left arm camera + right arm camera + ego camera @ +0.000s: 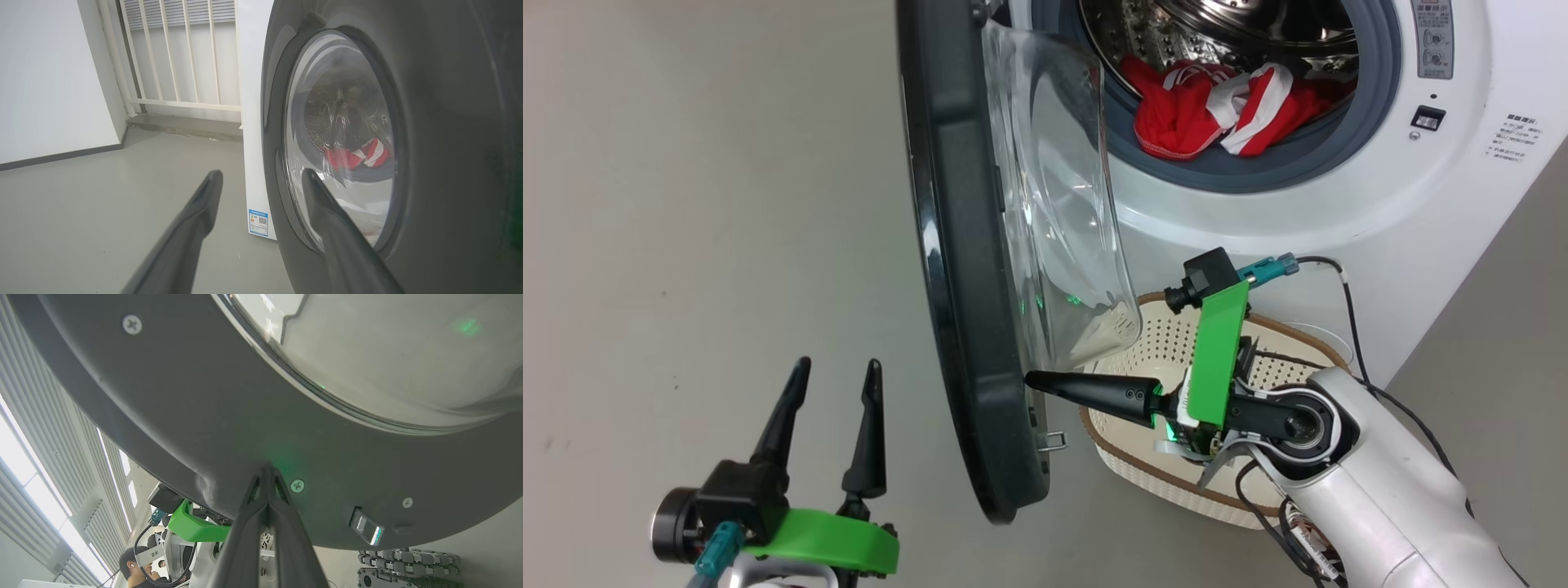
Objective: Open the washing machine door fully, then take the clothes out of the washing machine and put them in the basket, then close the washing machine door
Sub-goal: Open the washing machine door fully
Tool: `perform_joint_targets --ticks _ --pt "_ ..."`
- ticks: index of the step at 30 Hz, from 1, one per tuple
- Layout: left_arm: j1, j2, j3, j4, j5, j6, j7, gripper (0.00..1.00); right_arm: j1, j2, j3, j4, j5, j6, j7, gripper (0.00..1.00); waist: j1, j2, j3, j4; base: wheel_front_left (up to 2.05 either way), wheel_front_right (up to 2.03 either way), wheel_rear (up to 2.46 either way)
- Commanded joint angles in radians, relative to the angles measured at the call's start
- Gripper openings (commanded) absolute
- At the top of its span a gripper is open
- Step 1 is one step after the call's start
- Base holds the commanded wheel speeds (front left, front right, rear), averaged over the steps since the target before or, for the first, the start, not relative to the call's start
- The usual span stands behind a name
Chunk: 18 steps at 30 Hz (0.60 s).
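My right pincer [1032,380] is fully shut with nothing in it. Its two dark fingers are pressed together into one point that reaches sideways to the inner face of the washing machine door [956,286]. In the right wrist view the closed tip [266,470] meets the black rim just beside a small screw [297,485], not far from the door's latch [367,531]. The pale right forearm [1372,490] comes in from the lower right and passes over the basket [1168,480], covering much of it. My left pincer [840,367] hangs low on the left over the grey floor [686,204]. Its fingers point up and are spread wide, and it holds nothing. It is on the outer side of the door and well clear of it. The door stands swung out from the washing machine [1339,220], nearly edge-on from the head. Its clear glass bowl [1062,212] bulges towards the drum and hangs over the basket's near corner. The clothes [1209,114] lie in a red and white heap at the front of the steel drum [1176,24], against the grey rubber ring [1258,173]. In the left wrist view I see them through the glass [355,156], with a blue label sticker [258,222] low on the machine's white side and a white railing [184,53] behind. A person [135,566] sits in the background beyond the door's edge.
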Motion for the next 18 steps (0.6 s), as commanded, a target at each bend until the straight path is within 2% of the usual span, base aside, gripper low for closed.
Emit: perform_joint_targets --ticks 1,6,7,8,9,12,14,15,18 --pt "0.0 0.017 0.031 -0.018 -0.005 -0.001 -0.008 1.0 -0.001 0.028 0.015 -0.021 0.018 0.008 -0.011 0.0 0.0 -0.0001 -0.002 0.0 0.0 0.0 0.0" --pt "0.006 0.022 0.027 -0.017 -0.001 0.003 -0.008 1.0 0.004 0.025 0.028 -0.019 -0.015 0.008 -0.051 0.0 0.0 -0.0001 -0.011 -0.004 0.0 0.0 0.0" --pt "0.007 0.022 0.027 -0.017 -0.002 0.003 -0.008 1.0 0.007 0.022 0.024 -0.022 -0.026 0.008 -0.069 0.17 0.0 -0.0001 -0.013 -0.004 0.0 0.0 0.0" --pt "0.008 0.022 0.026 -0.016 -0.003 0.003 -0.008 1.0 0.009 0.014 0.018 -0.029 -0.043 0.008 -0.095 0.81 0.0 -0.0001 -0.015 -0.003 0.0 0.0 0.0" --pt "0.008 0.022 0.023 -0.012 -0.003 0.001 -0.008 1.0 0.014 0.004 0.011 -0.038 -0.065 0.008 -0.125 1.0 0.0 -0.0001 -0.021 0.0 0.0 0.0 0.0" --pt "0.01 0.028 0.015 -0.005 -0.006 -0.008 -0.007 1.0 0.039 -0.039 0.01 -0.08 -0.171 0.008 -0.235 1.0 0.0 -0.0001 -0.033 0.004 0.0 0.0 0.0" --pt "0.012 0.033 0.014 -0.007 -0.005 -0.01 -0.007 1.0 0.054 -0.084 0.023 -0.093 -0.309 0.008 -0.355 1.0 0.0 -0.0001 -0.039 0.002 0.0 0.0 0.0" --pt "0.012 0.033 0.014 -0.007 -0.005 -0.01 -0.007 1.0 0.054 -0.084 0.023 -0.093 -0.309 0.008 -0.355 1.0 0.0 -0.0001 -0.039 0.002 0.0 0.0 0.0" --pt "0.025 0.043 0.021 -0.012 -0.009 -0.01 -0.008 1.0 0.07 -0.139 0.053 -0.051 -0.561 0.008 -0.56 1.0 0.0 -0.0001 -0.052 -0.009 0.0 0.0 0.0"
